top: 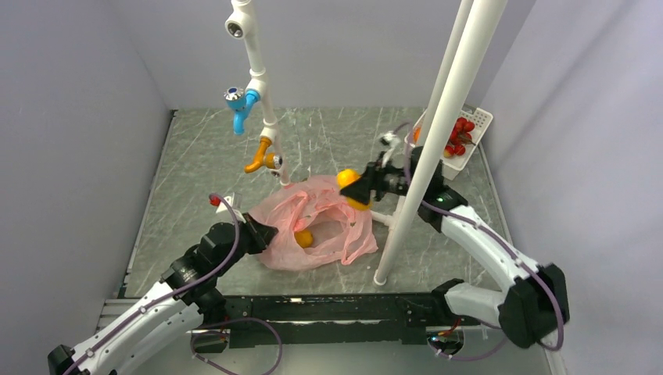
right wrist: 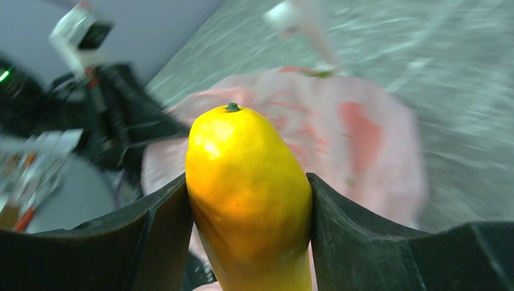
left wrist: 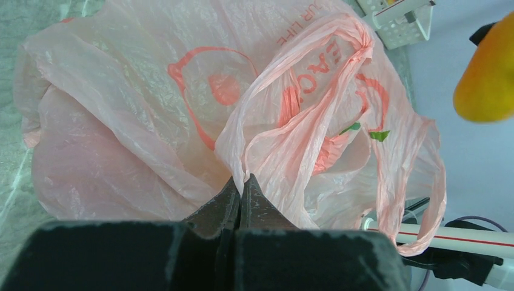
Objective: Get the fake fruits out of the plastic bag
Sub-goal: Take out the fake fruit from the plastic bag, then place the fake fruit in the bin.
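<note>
Left wrist view has the left gripper [left wrist: 241, 189] at its bottom edge, jaws pressed fully together on a pinch of film from the bag [left wrist: 139, 121]. The bag spreads out ahead of it, crumpled, with its loop handles twisted up just beyond the fingertips and draping off to the right. In the top view an orange fruit [top: 304, 238] lies in the bag's open mouth, just ahead and to the right of that gripper. Across the bag, at its far right edge, the right gripper [top: 356, 191] hangs above the table [top: 195, 180]. Its jaws are about half spread and clamped on the sides of a yellow fruit [right wrist: 248, 200], stem end pointing away from the wrist. The fruit is held clear of the bag, which lies beneath and beyond it. A pole [top: 422, 156] crosses in front of that arm in the top view. Farther back, to this gripper's right, a basket [top: 478, 119] holds red fruits [top: 457, 137].
</note>
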Available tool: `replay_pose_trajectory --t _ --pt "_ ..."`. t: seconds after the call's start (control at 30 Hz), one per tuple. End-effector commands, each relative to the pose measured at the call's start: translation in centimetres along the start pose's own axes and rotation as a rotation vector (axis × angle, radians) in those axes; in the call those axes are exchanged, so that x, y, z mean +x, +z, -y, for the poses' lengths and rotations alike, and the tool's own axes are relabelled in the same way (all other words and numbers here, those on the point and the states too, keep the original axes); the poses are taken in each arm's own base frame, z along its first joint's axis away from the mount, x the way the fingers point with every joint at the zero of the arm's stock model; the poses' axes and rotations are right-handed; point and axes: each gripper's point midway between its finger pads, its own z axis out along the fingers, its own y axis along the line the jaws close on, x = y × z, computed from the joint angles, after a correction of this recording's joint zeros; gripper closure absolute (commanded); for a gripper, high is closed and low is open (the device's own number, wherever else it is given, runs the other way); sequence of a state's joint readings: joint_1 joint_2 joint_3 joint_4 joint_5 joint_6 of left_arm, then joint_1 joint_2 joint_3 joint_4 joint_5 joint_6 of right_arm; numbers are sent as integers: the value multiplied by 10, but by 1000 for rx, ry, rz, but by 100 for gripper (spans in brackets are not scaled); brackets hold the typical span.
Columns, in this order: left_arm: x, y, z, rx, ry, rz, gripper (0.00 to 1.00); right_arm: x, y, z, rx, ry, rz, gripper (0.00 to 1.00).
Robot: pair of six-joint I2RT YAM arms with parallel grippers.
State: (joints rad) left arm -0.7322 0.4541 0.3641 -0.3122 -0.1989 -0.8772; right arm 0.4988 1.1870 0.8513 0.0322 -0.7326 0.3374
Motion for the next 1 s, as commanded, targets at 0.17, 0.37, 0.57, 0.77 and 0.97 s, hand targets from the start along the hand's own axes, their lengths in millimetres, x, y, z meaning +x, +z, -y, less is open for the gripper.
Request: replay_pose_trajectory --t 0.17,0.37,0.57,0.77,0.97 --pt "-15 -9 11 42 -3 47 100 -12 -106 104 775 150 308 100" --pt "-14 -12 15 58 -7 32 100 22 -194 146 1240 322 460 100" --pt "-12 -11 17 69 -11 27 100 21 -218 182 1375 397 459 100" --pt "-13 -11 17 62 -21 26 100 15 -231 240 1415 530 437 100" --pt "-15 -12 20 63 -20 18 100 -14 -255 289 1460 540 455 100"
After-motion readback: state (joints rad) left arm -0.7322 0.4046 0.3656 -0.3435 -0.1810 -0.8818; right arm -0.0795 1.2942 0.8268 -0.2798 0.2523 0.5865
